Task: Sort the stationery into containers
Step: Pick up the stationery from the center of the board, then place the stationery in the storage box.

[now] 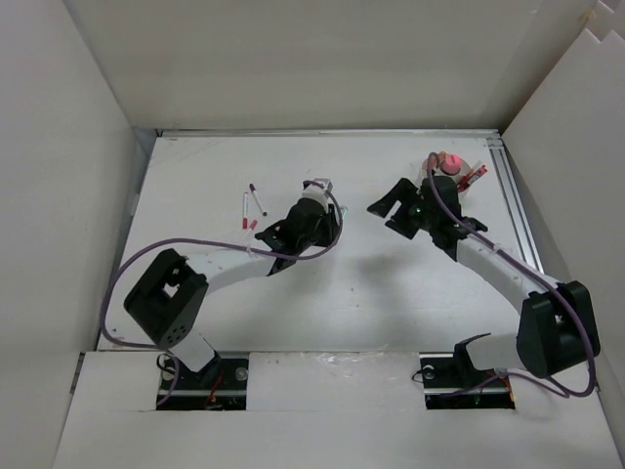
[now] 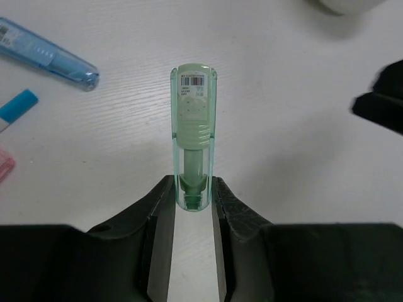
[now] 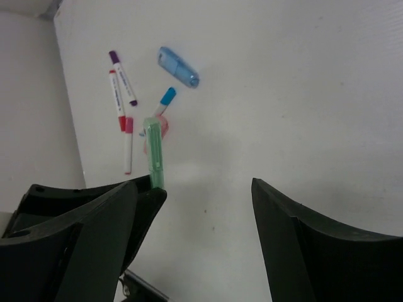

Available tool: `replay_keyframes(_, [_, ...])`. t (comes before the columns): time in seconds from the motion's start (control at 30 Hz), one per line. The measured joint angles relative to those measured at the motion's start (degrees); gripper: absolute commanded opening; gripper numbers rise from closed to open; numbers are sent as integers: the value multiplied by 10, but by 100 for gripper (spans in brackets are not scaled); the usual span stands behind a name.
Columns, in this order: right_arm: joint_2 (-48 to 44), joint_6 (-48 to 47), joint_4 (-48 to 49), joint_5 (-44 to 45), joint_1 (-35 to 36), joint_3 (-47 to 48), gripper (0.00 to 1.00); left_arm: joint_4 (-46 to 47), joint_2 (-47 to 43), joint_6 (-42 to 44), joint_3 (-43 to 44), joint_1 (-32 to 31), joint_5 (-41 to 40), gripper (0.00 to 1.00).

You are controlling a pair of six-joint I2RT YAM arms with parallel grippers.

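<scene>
The left gripper (image 2: 192,196) is clamped on the base of a pale green translucent plastic stick (image 2: 194,126) over the white table (image 2: 283,157), while the right gripper (image 3: 201,189) gapes wide and empty, and the low round white cup (image 1: 467,168) at far right seems to hold pink pieces.

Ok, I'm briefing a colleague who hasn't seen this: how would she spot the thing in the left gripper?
On the white table, find the left gripper, near its middle. Clamped between its fingers, sticking out ahead, is a translucent green stick with a barcode label at its far end. The blue tube and the white markers nearby lie loose; it alone is green.
</scene>
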Motion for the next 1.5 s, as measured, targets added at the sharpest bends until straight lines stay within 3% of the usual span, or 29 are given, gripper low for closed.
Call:
replay_keyframes(0.17, [4, -18, 28, -84, 12, 0, 81, 48, -69, 10, -41, 0, 75, 10])
replay_keyframes(0.37, [32, -28, 49, -137, 41, 0, 78, 68, -82, 20, -64, 0, 132, 10])
replay_keyframes(0.47, [39, -30, 55, -145, 53, 0, 68, 72, -82, 23, -67, 0, 149, 12])
replay_keyframes(0.53, [41, -29, 58, -147, 56, 3, 53, 75, -82, 25, -67, 0, 159, 12])
replay_keyframes(0.67, [47, -27, 64, -144, 57, 10, 37, 86, -83, 28, -68, 0, 172, 12])
replay_keyframes(0.83, [56, -19, 71, -135, 58, 12, 22, 90, -92, 30, -74, 0, 177, 12])
replay_keyframes(0.97, [56, -14, 75, -128, 61, 14, 9, 91, -93, 32, -78, 0, 178, 27])
replay_keyframes(1.0, [56, -12, 75, -125, 62, 14, 8, 93, -93, 33, -79, 0, 178, 37])
replay_keyframes(1.03, [56, -12, 75, -122, 64, 14, 7, 94, -93, 34, -79, 0, 178, 59])
replay_keyframes(1.17, [56, -10, 72, -93, 64, 18, 7, 94, -107, 37, -89, 0, 171, 82])
replay_keyframes(1.3, [56, -8, 48, -42, 54, 58, 7, 96, -143, 37, -99, 0, 144, 86])
replay_keyframes(1.5, [77, -10, 6, 104, -7, 184, 7, 99, -182, 35, -116, 2, 117, 84])
